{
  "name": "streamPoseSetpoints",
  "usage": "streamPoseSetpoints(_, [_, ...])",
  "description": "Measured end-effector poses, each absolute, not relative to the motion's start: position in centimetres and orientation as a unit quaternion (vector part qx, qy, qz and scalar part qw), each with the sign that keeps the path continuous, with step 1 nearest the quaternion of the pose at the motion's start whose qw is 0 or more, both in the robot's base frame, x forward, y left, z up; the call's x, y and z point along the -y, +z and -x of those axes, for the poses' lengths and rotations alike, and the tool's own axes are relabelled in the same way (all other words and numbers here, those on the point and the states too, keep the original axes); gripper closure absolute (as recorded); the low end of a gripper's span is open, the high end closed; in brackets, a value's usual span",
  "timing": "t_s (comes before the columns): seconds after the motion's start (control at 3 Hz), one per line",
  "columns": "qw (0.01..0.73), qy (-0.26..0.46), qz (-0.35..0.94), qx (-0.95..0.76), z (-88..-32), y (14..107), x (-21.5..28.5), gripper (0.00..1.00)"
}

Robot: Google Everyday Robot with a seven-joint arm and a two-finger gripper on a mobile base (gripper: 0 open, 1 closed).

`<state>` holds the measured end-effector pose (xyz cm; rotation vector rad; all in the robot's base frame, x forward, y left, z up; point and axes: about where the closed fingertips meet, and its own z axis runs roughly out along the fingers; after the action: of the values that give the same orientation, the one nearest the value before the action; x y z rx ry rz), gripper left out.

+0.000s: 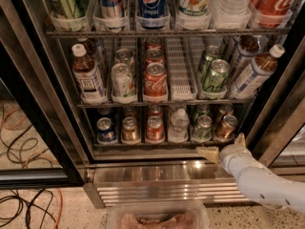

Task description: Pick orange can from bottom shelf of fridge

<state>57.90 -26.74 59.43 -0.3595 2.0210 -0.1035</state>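
Observation:
The fridge (157,173) stands open in the camera view. Its bottom shelf (157,142) holds a row: a blue can (105,130), an orange can (129,129), a red can (155,128), a clear bottle (178,125), a green can (203,128) and a second orange-amber can (226,127) leaning at the far right. My gripper (224,146) is at the shelf's front edge, low right, just below that leaning can. Its beige fingers (208,151) are spread open and hold nothing.
The rack above holds tea bottles (87,78), a Coca-Cola can (155,80) and green cans (215,75). The steel grille (162,190) runs below the shelf. A clear tray (157,217) sits at the bottom. Cables (24,194) lie on the floor at left. A dark door frame (279,123) stands at right.

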Motion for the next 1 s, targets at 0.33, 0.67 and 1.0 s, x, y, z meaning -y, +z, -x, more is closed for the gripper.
streamPoseSetpoints(0.33, [0.515, -0.038, 0.134, -0.846, -57.9, 59.3, 26.9, 0.00])
streamPoseSetpoints(0.67, [0.533, -0.020, 0.105, -0.839, -58.0, 59.1, 26.5, 0.00])
streamPoseSetpoints(1.0, [0.567, 0.015, 0.062, -0.821, -57.5, 56.8, 25.0, 0.00])
